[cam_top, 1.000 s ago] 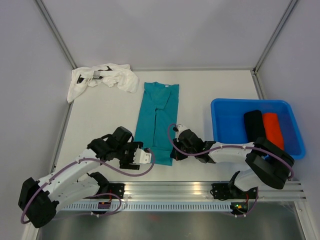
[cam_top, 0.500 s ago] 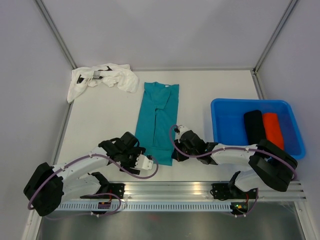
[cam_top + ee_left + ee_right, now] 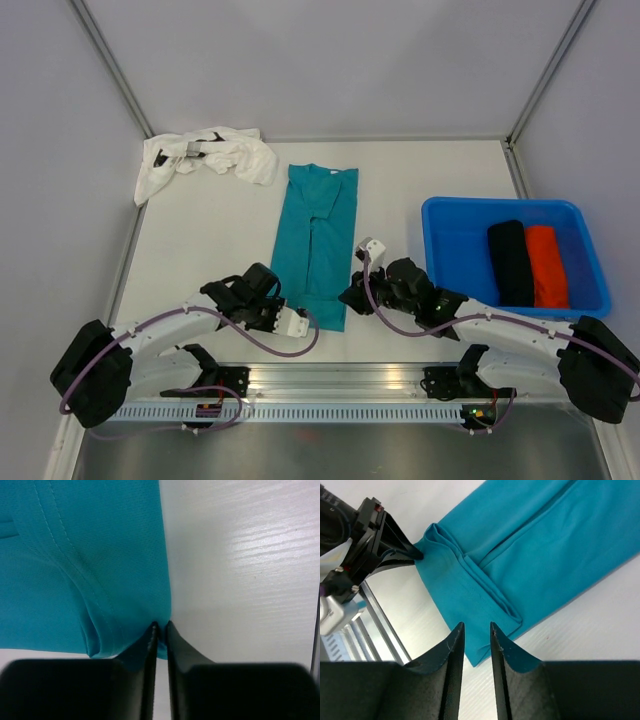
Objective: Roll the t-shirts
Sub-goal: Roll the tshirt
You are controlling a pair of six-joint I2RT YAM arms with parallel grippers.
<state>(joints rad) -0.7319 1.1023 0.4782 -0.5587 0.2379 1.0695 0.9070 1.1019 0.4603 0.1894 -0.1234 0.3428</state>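
Note:
A teal t-shirt (image 3: 318,235) lies folded into a long strip mid-table, its hem toward me. My left gripper (image 3: 282,303) is at the strip's near left corner; in the left wrist view its jaws (image 3: 161,625) pinch the teal hem (image 3: 75,555). The right wrist view shows that same grip (image 3: 417,555). My right gripper (image 3: 347,298) hovers over the near right corner, open (image 3: 475,626), with teal cloth (image 3: 530,540) below the gap and nothing held. A crumpled white t-shirt (image 3: 210,155) sits at the back left. Rolled black (image 3: 510,262) and orange-red (image 3: 545,265) t-shirts lie in the tub.
The blue plastic tub (image 3: 428,250) stands at the right, close behind my right arm. An aluminium rail (image 3: 330,385) runs along the near edge. Enclosure walls close the back and both sides.
My left gripper came down onto the teal hem's left corner and closed on it. My right gripper opened, let go of the right corner and rose clear of it.

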